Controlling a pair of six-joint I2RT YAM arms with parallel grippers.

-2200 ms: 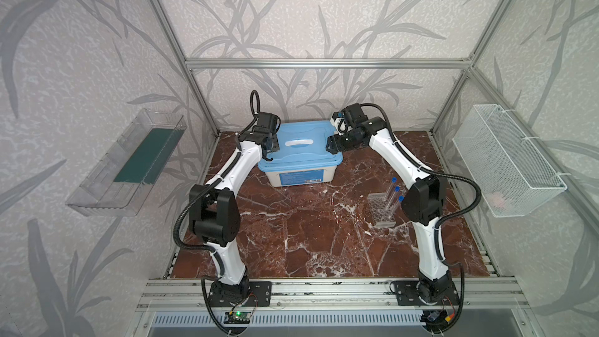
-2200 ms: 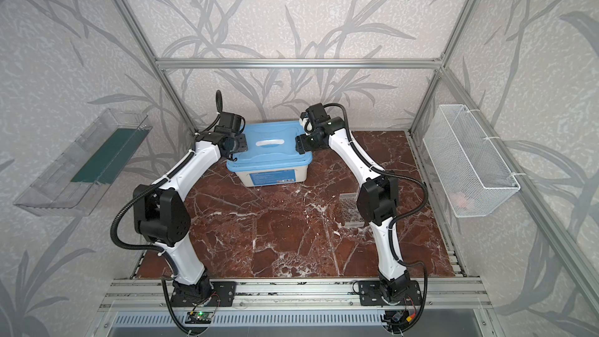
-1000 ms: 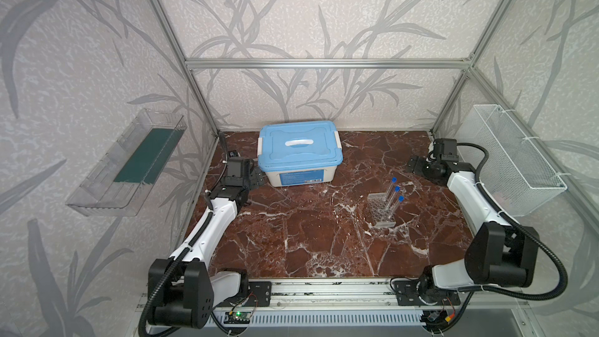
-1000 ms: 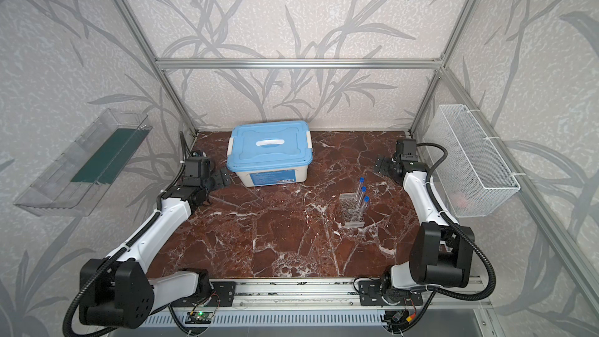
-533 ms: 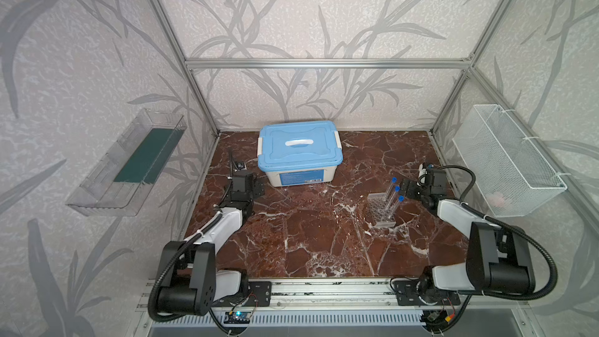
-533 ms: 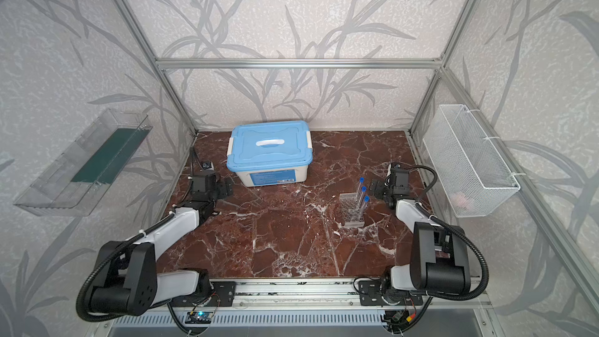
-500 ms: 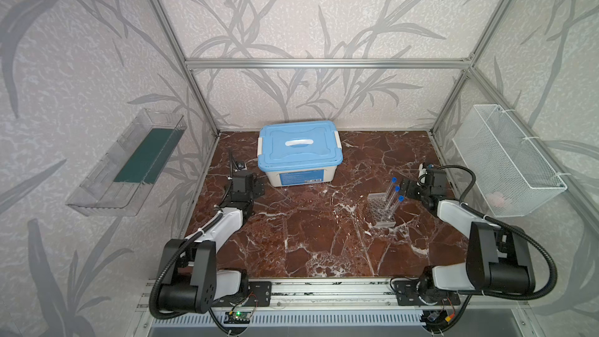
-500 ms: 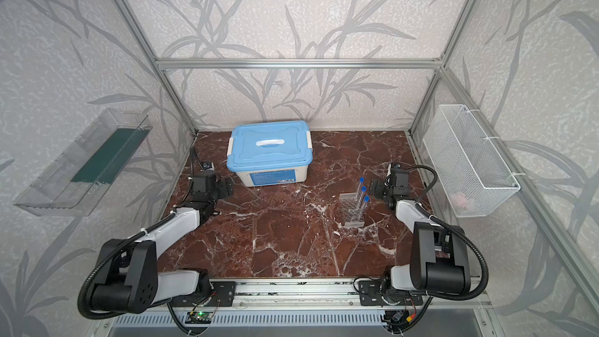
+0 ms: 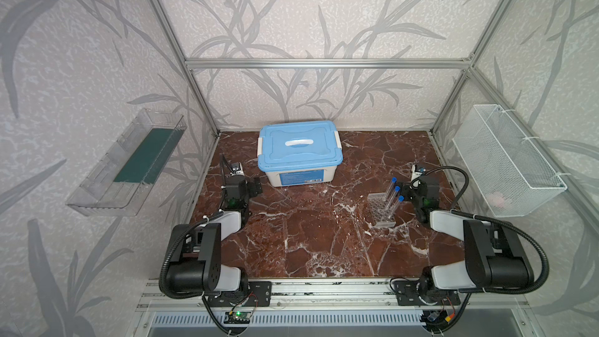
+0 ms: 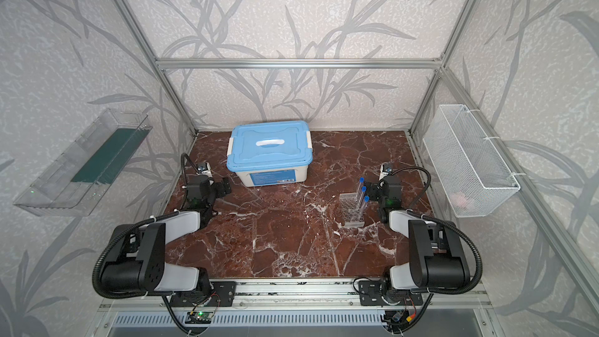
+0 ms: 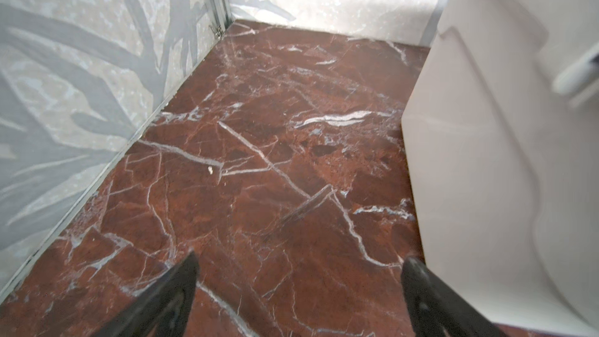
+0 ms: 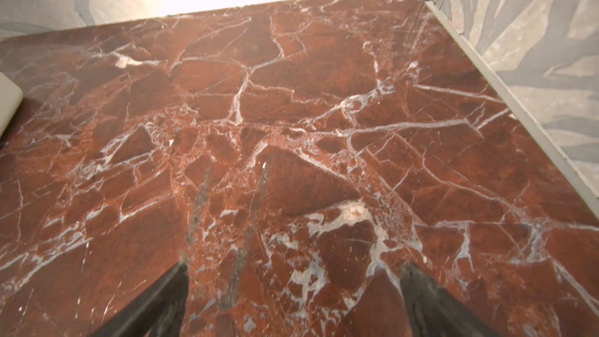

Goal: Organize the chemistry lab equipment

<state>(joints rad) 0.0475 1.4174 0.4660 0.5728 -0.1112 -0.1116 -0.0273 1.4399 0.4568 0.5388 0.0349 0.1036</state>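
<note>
While both arms sit folded low over the reddish-brown marble table (image 9: 308, 231), both top views show the clear many-holed tube rack (image 9: 381, 210) (image 10: 351, 210) standing on the right half of it. Three long clear test tubes with blue caps (image 9: 393, 197) (image 10: 360, 197) stick up out of it, leaning a bit. The right claw (image 9: 403, 191) (image 10: 372, 191) hangs just beside those caps, on the side toward the right wall. Can't tell from up here whether it touches them. The left claw (image 9: 256, 186) (image 10: 226, 186) sits near the front left corner of the white plastic tub with the flat blue lid (image 9: 299, 149) (image 10: 269, 150). That tub stands closed at the back of the table, well apart from the rack. A clear plastic bin with a dark green mat (image 9: 139, 160) hangs on the left wall, and a white wire basket (image 9: 505, 160) hangs on the right wall.

Left wrist view: the left claw (image 11: 301, 257) is spread wide, two black fingers with only bare marble between them. The tub's white wall (image 11: 502, 157) runs right alongside one finger, close, but I can't make out any contact.

Right wrist view: the right claw (image 12: 296, 265) is spread wide too and holds nothing, just veined marble ahead of it.
</note>
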